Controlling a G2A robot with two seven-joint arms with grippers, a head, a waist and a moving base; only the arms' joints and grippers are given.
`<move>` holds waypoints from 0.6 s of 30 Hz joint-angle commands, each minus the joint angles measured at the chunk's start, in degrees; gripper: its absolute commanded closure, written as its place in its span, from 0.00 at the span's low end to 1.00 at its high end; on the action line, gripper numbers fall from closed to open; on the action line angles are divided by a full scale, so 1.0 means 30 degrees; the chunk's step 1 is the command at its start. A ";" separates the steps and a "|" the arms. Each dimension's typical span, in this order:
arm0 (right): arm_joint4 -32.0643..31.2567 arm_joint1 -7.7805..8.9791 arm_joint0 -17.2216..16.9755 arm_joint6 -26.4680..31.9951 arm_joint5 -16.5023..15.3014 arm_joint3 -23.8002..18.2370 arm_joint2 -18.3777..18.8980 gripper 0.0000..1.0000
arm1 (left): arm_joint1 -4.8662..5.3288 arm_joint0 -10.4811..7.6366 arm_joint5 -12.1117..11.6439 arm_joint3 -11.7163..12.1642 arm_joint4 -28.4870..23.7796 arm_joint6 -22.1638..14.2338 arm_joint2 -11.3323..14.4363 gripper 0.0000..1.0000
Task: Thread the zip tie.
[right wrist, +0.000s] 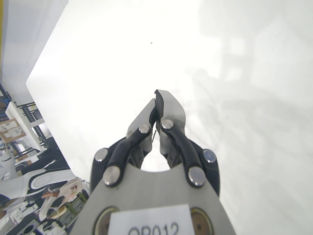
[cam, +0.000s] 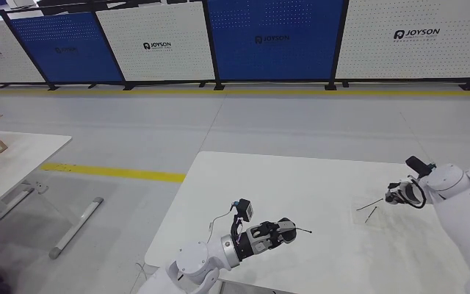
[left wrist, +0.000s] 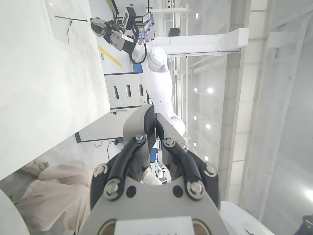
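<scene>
My right gripper (cam: 390, 197) (right wrist: 157, 99) hovers just above the right side of the white table (cam: 308, 184). It is shut and empty, near a thin black zip tie (cam: 371, 204) on the table that points toward the table's middle. The left wrist view shows that gripper (left wrist: 95, 26) far off, with the tie (left wrist: 71, 18) pointing away from it. My left gripper (cam: 291, 231) (left wrist: 155, 117) is near the table's front edge. It is shut, and a thin black zip tie (cam: 304, 231) juts from its tip toward the right arm. A wide stretch of table separates the two grippers.
A second short dark strip (cam: 371, 214) lies on the table just in front of the right-hand tie. The table's front edge runs close under my left arm. Another white table (cam: 29, 151) stands off to the left across the floor.
</scene>
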 commanded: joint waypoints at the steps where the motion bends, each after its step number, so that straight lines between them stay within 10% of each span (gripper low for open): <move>1: 0.0065 0.0162 -0.0158 -0.0128 -0.0118 -0.0294 0.0194 1.00 | 0.0000 0.0000 0.0000 0.0000 0.0000 0.0000 0.0000 1.00; 7: -0.0151 0.0650 -0.0801 -0.0514 0.0639 -0.1252 0.0668 0.55 | 0.0000 0.0000 0.0000 0.0000 0.0000 0.0000 0.0000 1.00; 18: -0.1221 0.0788 -0.1878 0.0415 0.2112 -0.3955 0.0381 0.60 | 0.0000 0.0000 0.0000 0.0000 0.0000 0.0000 0.0000 1.00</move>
